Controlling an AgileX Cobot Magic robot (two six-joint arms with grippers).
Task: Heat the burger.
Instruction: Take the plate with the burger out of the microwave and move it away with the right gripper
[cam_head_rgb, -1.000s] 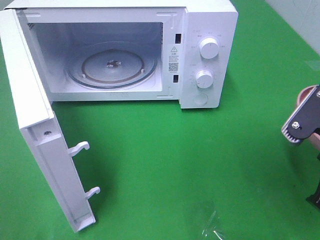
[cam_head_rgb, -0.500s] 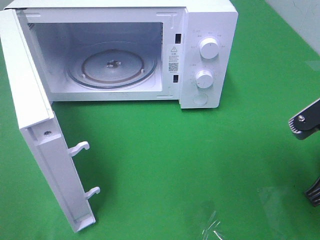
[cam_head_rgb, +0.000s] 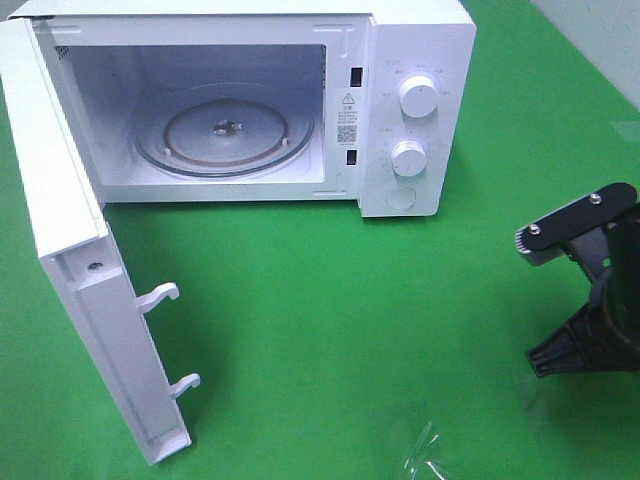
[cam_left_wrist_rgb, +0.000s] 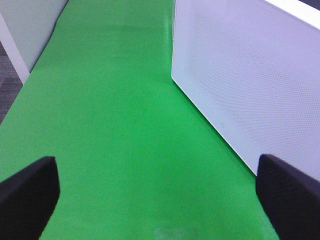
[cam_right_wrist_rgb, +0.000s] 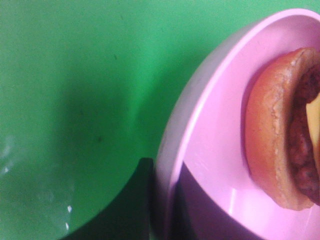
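Note:
The burger (cam_right_wrist_rgb: 280, 145) lies on a pink plate (cam_right_wrist_rgb: 210, 150) in the right wrist view, showing its brown bun and dark filling. My right gripper (cam_right_wrist_rgb: 165, 202) is shut on the plate's rim, one dark finger below the edge. In the high view only the right arm (cam_head_rgb: 590, 300) shows, at the right edge in front of the microwave (cam_head_rgb: 415, 60); plate and burger are hidden behind it. The microwave door (cam_head_rgb: 70, 230) stands wide open, with the glass turntable (cam_head_rgb: 225, 135) bare. My left gripper (cam_left_wrist_rgb: 160, 200) is open and holds nothing, low over the green cloth beside the door's outer face (cam_left_wrist_rgb: 250, 75).
Two knobs (cam_head_rgb: 417, 97) sit on the microwave's right panel. The open door's two latch hooks (cam_head_rgb: 160, 295) stick out toward the middle. A crinkled clear plastic scrap (cam_head_rgb: 430, 455) lies at the front edge. Green cloth (cam_head_rgb: 330, 300) covers the table.
The right arm has swung leftward and lower into the high view. The pink plate, visible at the right edge a second ago, is now hidden behind the arm. The left gripper is unchanged.

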